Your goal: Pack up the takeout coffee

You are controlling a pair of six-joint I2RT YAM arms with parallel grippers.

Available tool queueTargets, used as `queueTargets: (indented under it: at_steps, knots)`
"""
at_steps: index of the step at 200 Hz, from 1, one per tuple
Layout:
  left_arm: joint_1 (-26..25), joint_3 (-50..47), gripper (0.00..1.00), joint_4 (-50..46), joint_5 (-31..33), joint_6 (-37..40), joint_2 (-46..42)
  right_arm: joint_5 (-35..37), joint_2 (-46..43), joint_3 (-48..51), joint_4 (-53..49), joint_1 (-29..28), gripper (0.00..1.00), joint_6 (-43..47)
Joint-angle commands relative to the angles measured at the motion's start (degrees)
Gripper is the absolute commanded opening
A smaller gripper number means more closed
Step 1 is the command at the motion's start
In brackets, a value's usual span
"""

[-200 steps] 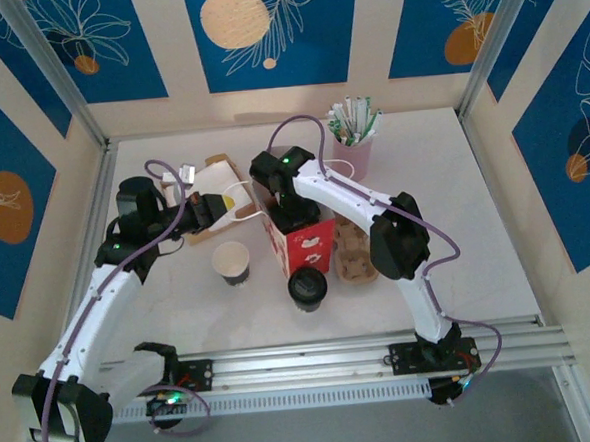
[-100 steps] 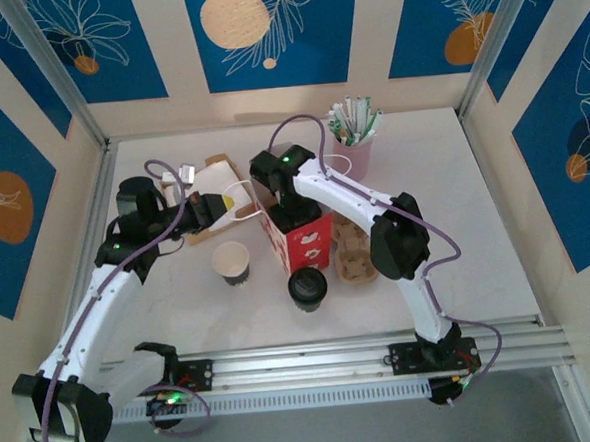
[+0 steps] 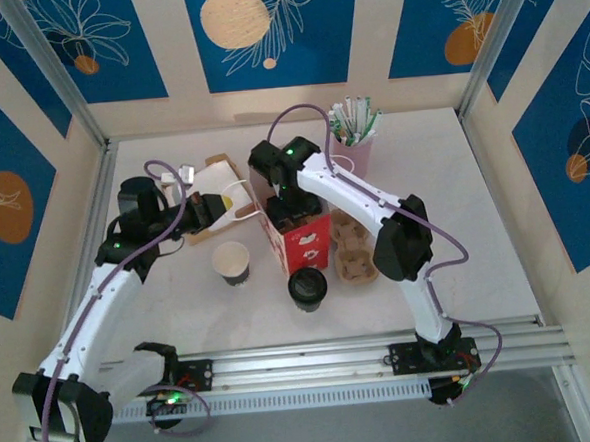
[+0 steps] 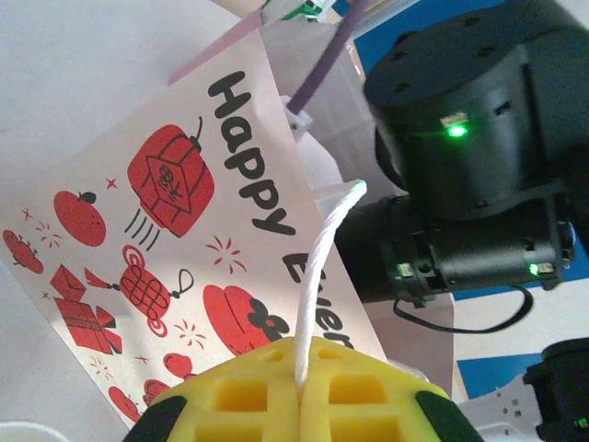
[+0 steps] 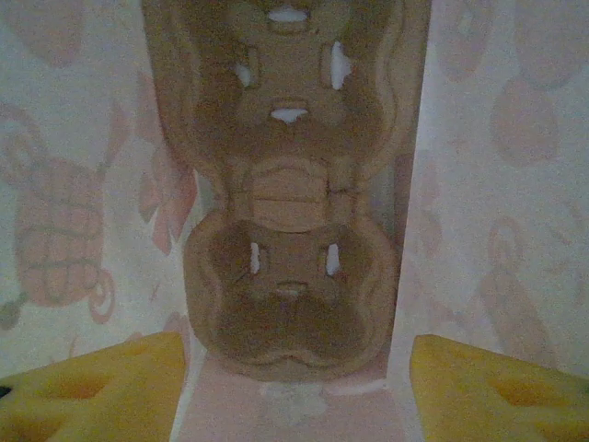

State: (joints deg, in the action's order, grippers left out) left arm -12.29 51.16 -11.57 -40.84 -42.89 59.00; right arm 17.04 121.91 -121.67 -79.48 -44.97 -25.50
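Cup tray [image 5: 290,230] lying flat in bottom of bag [image 3: 305,245], mid counter [image 3: 475,220]. Left end effector [image 3: 210,208] pinched on bag handle [image 4: 322,267]. Right end effector [image 5: 294,391] inside bag, fingers apart. Open cup [image 3: 231,263] and lidded cup [image 3: 307,288] near bag, not packed yet.

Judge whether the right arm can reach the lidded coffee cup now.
Probably not directly: the right gripper is inside the paper bag and must lift out first; the lidded coffee cup stands free.
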Motion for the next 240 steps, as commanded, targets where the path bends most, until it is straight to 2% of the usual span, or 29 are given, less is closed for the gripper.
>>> queueTargets:
  at_steps: [1,73,112,124,145,160,177,197,240]
  knots:
    - [-0.4,2.4,0.05,-0.6,1.2,2.0,0.7,-1.8,-3.1,-2.7,-2.0,-0.5,0.68,0.2]
    - [-0.4,5.0,0.07,-2.2,3.1,4.0,3.1,-2.6,-4.4,-8.3,-2.4,-0.6,0.77,0.8]
    - [-0.4,5.1,0.16,-3.1,4.2,4.3,2.9,-3.0,-4.9,-11.7,-3.2,-0.8,0.81,1.2]
    - [-0.4,5.3,0.22,-3.4,4.4,4.4,2.8,-3.1,-5.3,-12.7,-3.3,-0.8,0.83,1.4]
    - [-0.4,5.9,0.38,-4.3,5.0,4.6,2.5,-3.2,-6.1,-14.0,-3.2,-0.9,0.86,1.7]
    - [-0.4,6.4,0.53,-4.8,5.4,4.7,2.2,-3.2,-7.0,-14.6,-3.0,-1.1,0.93,2.0]
    - [-0.4,7.3,0.63,-5.5,5.8,4.9,1.9,-3.2,-8.5,-14.8,-2.2,-1.1,1.0,2.5]
    - [-0.4,8.8,0.75,-7.0,6.3,5.4,1.5,-3.0,-10.6,-14.4,-0.9,-1.2,0.99,3.1]
    - [-0.4,12.3,0.93,-10.7,7.7,6.5,0.3,-3.5,-14.7,-13.2,2.0,-1.2,0.99,4.5]
